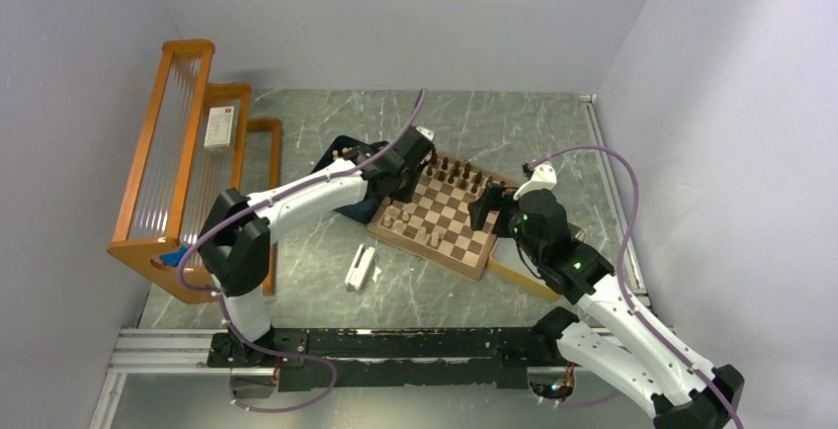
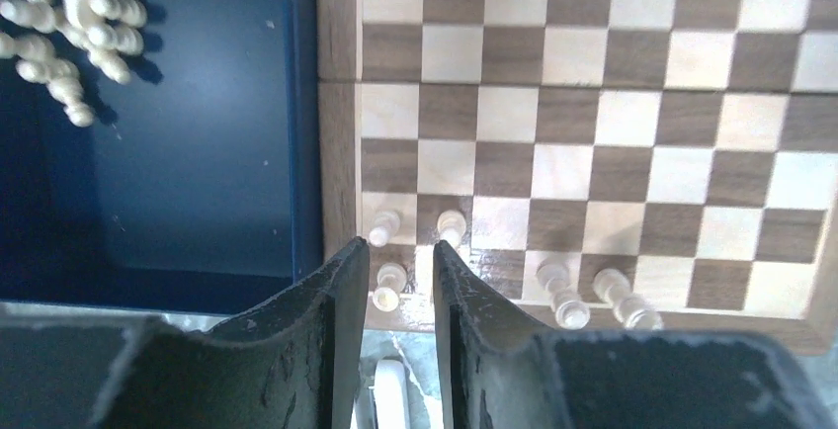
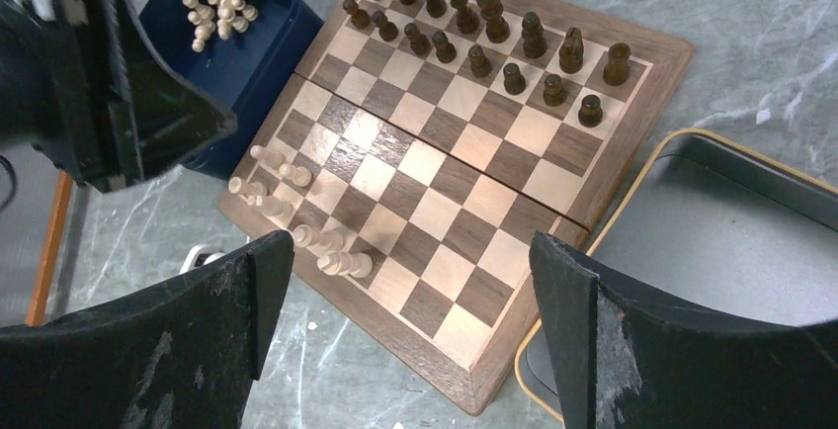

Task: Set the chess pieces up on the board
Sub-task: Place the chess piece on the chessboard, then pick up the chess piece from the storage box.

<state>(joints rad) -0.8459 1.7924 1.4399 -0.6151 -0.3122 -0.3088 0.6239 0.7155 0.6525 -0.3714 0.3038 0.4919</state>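
The board (image 1: 445,216) lies mid-table and also shows in the left wrist view (image 2: 593,103) and the right wrist view (image 3: 445,172). Dark brown pieces (image 3: 484,39) stand in two rows on its far side. Several pale pieces (image 3: 287,207) stand at its near left corner. More pale pieces (image 2: 74,24) lie heaped in the dark blue tray (image 2: 198,152). My left gripper (image 2: 400,246) hovers over the board's left corner, jaws slightly apart, with one pale piece (image 2: 388,286) standing on the board between them. My right gripper (image 3: 415,246) is wide open and empty above the board's near right corner.
A pale yellow-rimmed tray (image 3: 712,241) sits right of the board, with nothing seen in it. A small white object (image 1: 360,267) lies on the table near the board's front left. A wooden rack (image 1: 178,152) stands along the left wall.
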